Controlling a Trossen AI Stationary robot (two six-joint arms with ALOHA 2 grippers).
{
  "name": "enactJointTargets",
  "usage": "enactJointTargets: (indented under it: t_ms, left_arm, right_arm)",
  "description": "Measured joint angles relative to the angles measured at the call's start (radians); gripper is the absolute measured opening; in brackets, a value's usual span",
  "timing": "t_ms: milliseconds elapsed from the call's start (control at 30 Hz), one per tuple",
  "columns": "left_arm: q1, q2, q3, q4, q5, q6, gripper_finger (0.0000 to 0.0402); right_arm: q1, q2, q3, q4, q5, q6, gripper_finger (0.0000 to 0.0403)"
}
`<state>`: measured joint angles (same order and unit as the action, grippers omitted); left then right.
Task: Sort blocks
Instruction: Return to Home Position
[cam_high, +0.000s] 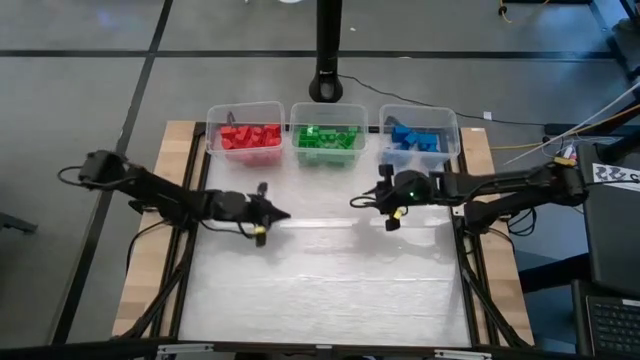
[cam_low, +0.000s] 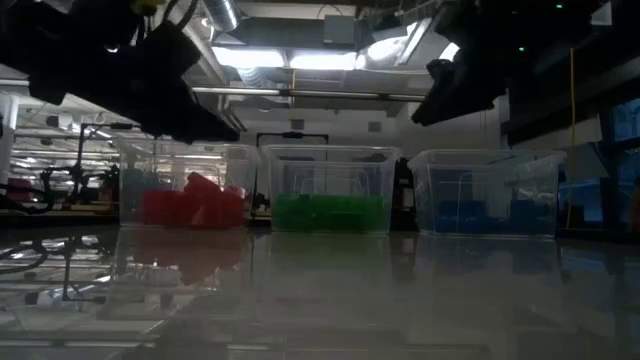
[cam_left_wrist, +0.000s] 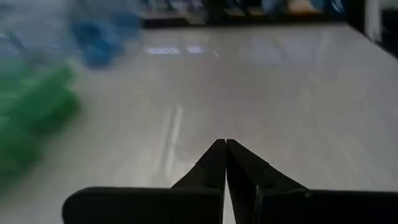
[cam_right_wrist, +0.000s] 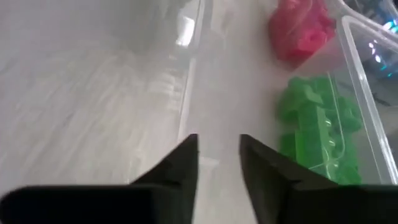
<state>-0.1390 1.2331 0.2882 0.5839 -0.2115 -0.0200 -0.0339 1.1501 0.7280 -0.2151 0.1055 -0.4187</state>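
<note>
Red studded plastic bricks (cam_high: 250, 137), green ones (cam_high: 327, 138), blue ones (cam_high: 415, 138) sit in far clear plastic bins (cam_high: 325, 105) — left gripper (cam_high: 282, 213) pinched together, right gripper (cam_high: 358, 202) parted, empty.

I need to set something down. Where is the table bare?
The near half of the table, this side of both grippers, is bare. A narrower gap lies between the left gripper and right gripper. The far edge is crowded by three bins of blocks.
</note>
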Motion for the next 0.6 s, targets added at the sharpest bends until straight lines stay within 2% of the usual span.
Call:
enactJointTargets:
  t_ms: [133, 300, 600]
  left_arm:
    - [0.066, -0.151, -0.076, -0.007, 0.000, 0.025, 0.0001]
    - [0.122, -0.317, -0.165, 0.000, 0.002, 0.028, 0.0001]
    - [0.182, -0.529, -0.278, 0.007, -0.001, 0.017, 0.0001]
  right_arm:
    - [0.010, -0.046, -0.055, 0.042, -0.007, 0.000, 0.0063]
    - [0.008, -0.144, -0.136, 0.106, -0.033, -0.004, 0.0008]
    - [0.008, -0.361, -0.329, 0.243, -0.030, 0.023, 0.0020]
